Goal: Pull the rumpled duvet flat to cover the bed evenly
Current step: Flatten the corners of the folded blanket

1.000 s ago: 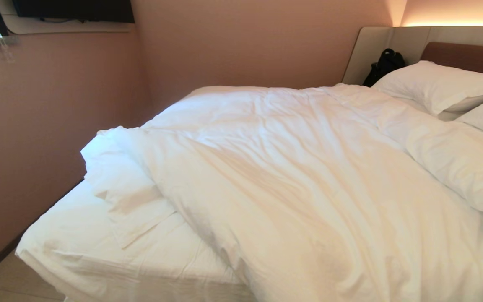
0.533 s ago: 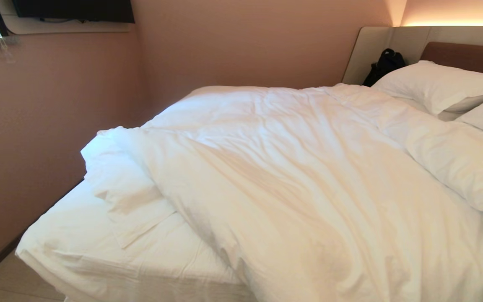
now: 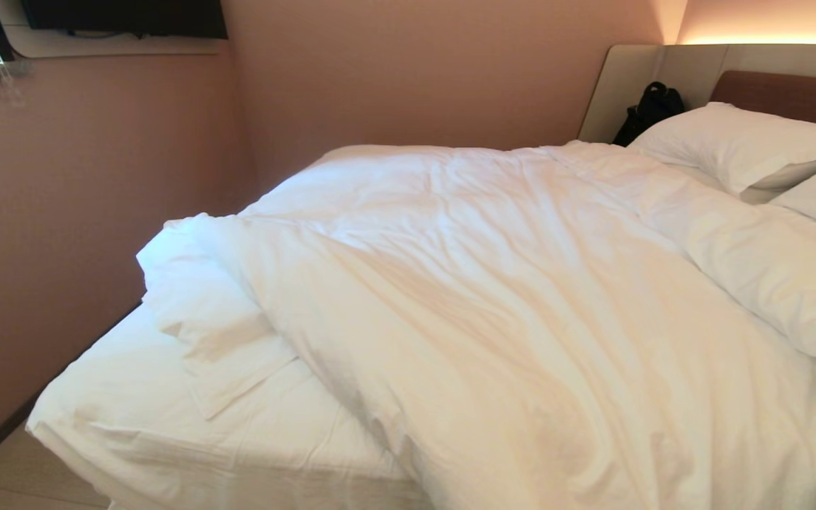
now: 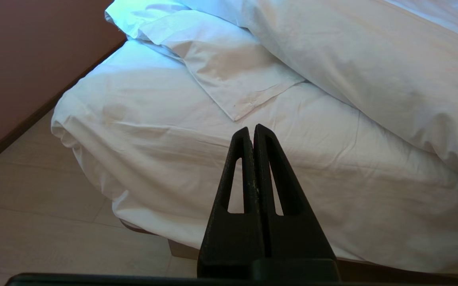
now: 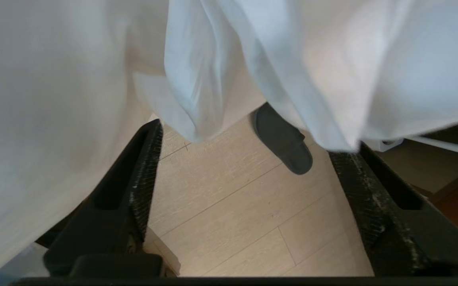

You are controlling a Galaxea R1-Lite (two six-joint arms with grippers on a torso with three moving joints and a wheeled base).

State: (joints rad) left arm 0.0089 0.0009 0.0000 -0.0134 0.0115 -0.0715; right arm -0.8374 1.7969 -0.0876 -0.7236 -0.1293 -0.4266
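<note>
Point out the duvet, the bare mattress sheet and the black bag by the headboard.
duvet (image 3: 521, 319), head view, middle of its wrinkled top surface.
mattress sheet (image 3: 167, 432), head view, uncovered corner at the foot of the bed.
black bag (image 3: 649, 110), head view, its upper body against the headboard.

The duvet (image 3: 493, 312) lies on the bed (image 3: 167, 425), leaving the bed's near left corner uncovered. Pillows (image 3: 741, 145) lie at the bed's head, beyond the duvet.

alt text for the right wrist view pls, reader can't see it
The right end effector is open, its fingers spread wide below a hanging fold of the white duvet, gripping nothing. Between the fingers lies pale wood-plank floor with a dark slipper on it.
</note>
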